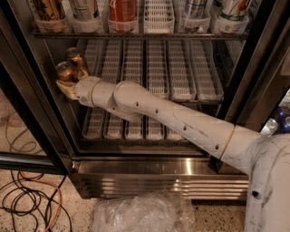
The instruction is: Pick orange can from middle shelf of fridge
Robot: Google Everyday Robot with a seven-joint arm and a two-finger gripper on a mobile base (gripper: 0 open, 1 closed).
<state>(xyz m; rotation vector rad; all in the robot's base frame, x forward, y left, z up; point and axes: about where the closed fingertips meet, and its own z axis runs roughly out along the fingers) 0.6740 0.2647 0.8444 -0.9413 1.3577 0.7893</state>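
The fridge (181, 168) stands open with my arm reaching in from the lower right. The middle shelf (181, 68) carries long white slotted lane trays. My gripper (66, 87) is at the shelf's front left corner, by the black door frame. It is shut on the lower part of an orange can (65, 71), which stands upright with its silver top showing. A second orange-brown can (74, 56) stands just behind it in the leftmost lane. The held can's base is hidden by the tan fingers (62, 90).
The shelf above holds a bright red can (122, 10), a white-and-green can (233, 10) and other cans. A lower rack (136, 129) of shorter white trays sits under my arm. Crumpled clear plastic (140, 213) and cables (27, 199) lie on the floor in front.
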